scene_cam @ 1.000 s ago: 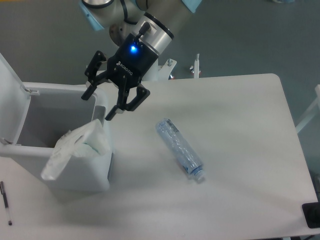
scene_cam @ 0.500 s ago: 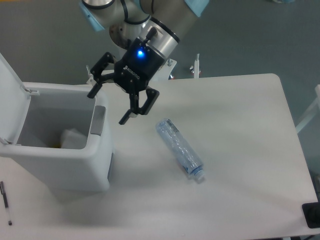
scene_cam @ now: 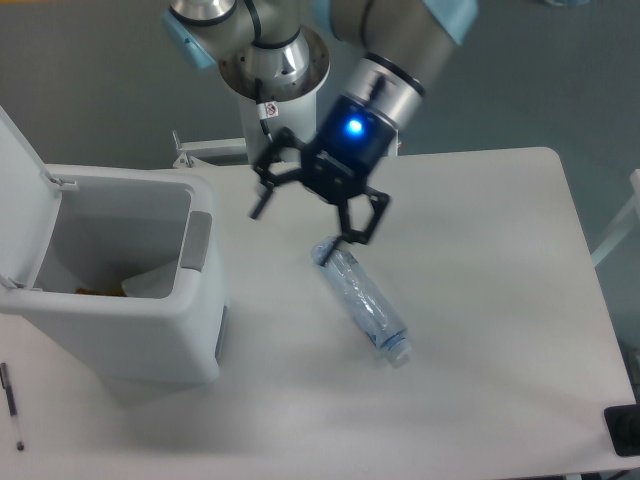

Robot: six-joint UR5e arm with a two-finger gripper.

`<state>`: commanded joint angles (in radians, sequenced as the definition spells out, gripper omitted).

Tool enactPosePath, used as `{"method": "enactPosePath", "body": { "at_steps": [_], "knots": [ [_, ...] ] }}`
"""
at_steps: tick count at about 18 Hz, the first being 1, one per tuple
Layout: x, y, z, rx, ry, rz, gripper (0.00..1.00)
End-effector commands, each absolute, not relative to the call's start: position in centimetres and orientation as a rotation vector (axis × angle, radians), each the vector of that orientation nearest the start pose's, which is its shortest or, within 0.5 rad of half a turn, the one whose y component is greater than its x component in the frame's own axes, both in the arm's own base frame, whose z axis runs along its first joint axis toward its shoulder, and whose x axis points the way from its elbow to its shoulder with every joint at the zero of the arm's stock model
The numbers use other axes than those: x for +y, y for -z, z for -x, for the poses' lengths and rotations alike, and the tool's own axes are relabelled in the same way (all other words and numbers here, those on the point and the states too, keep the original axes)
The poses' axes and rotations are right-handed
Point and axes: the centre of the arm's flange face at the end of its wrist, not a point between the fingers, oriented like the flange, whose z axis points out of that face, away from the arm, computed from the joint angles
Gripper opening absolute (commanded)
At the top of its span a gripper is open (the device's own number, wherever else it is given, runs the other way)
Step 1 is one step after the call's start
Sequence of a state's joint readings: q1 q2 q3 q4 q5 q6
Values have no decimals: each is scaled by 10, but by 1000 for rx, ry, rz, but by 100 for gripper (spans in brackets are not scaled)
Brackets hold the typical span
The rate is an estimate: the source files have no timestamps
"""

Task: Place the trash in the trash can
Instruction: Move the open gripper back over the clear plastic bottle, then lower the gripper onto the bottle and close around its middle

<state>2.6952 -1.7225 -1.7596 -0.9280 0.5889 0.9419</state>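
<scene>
On table (scene_cam: 480,250): clear ribbed bottle (scene_cam: 363,303), lying flat, diagonal.

There was one arm with one gripper (scene_cam: 292,228), its two fingers spread apart. One bottle (scene_cam: 362,303) lay on the one table (scene_cam: 500,300). One bin (scene_cam: 120,290) stood at the left, with one lid (scene_cam: 15,190) raised; inside it showed one pale piece (scene_cam: 152,283) and one small brownish scrap (scene_cam: 95,291), too indistinct to tell what they were. One pen (scene_cam: 10,393) lay at the near left edge. One dark object (scene_cam: 624,430) sat cut off at the near right corner. At the far edge of the table, a few small metal fittings showed, partly hidden behind the arm, so their count could not be told.
</scene>
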Motion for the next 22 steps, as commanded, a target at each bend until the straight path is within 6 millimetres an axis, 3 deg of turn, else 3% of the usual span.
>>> {"method": "enactPosePath", "body": {
  "at_steps": [3, 6, 9, 12, 16, 18, 22],
  "knots": [
    [432, -405, 414, -114, 289, 2263, 100],
    [434, -368, 439, -246, 257, 2430, 100],
    [435, -334, 446, -373, 266, 2573, 100],
    [442, -327, 453, -516, 268, 2600, 100],
    [469, -325, 463, -667, 208, 2651, 100],
    [489, -317, 462, -748, 153, 2699, 100],
    [508, -291, 457, -835, 46, 2820, 100]
  ]
}}
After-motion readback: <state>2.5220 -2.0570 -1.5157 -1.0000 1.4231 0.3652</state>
